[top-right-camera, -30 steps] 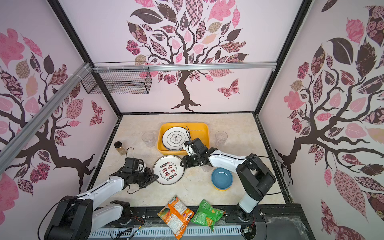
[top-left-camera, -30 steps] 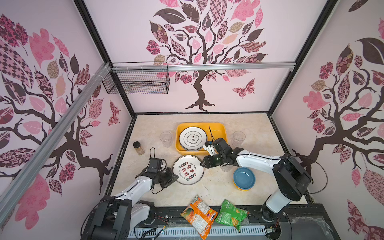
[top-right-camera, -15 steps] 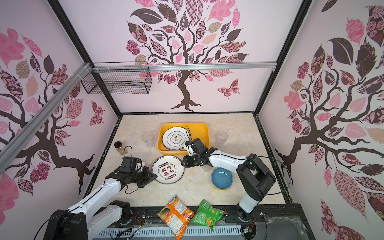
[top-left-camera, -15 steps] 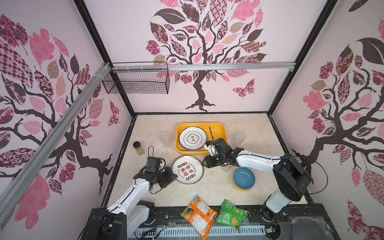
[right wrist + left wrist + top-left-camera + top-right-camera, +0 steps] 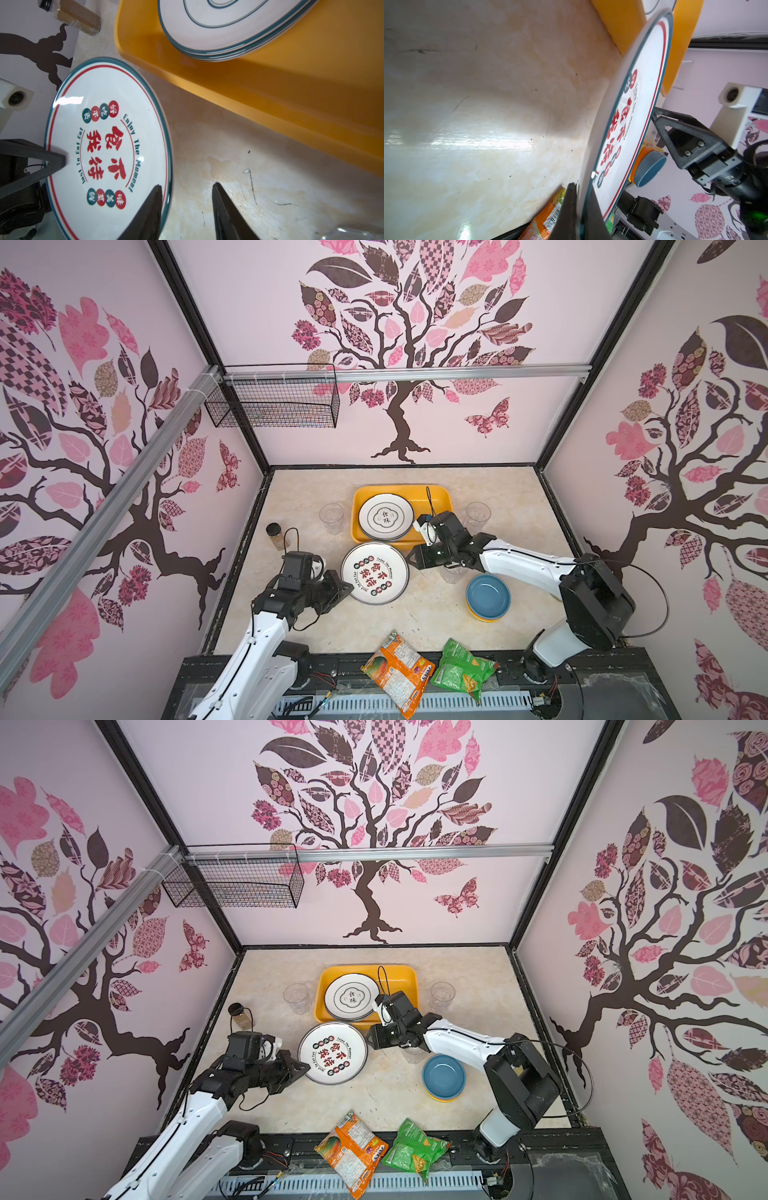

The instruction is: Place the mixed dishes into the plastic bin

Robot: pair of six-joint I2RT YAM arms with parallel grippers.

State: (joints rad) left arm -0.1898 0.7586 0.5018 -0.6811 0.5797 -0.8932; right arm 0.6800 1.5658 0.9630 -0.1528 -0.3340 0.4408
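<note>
Beige marbled desk [image 5: 415, 622], lightly scuffed. On it stood a shallow yellow-orange plastic bin [image 5: 438, 494], a clear plastic cup [image 5: 331, 516] left of it, a second clear plastic cup [image 5: 477, 514] right of it, a small dark-lidded spice jar [image 5: 274, 534] near the left edge, and a blue-topped bowl stack [image 5: 487, 600] toward the right.

Spice jar [image 5: 274, 535] stands upright; orange bag [image 5: 397, 672] lies beside green bag [image 5: 461, 670].

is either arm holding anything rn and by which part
The left end effector pinches the red-lettered plate by its rim. The right end effector is open at the opposite rim, holding nothing.
</note>
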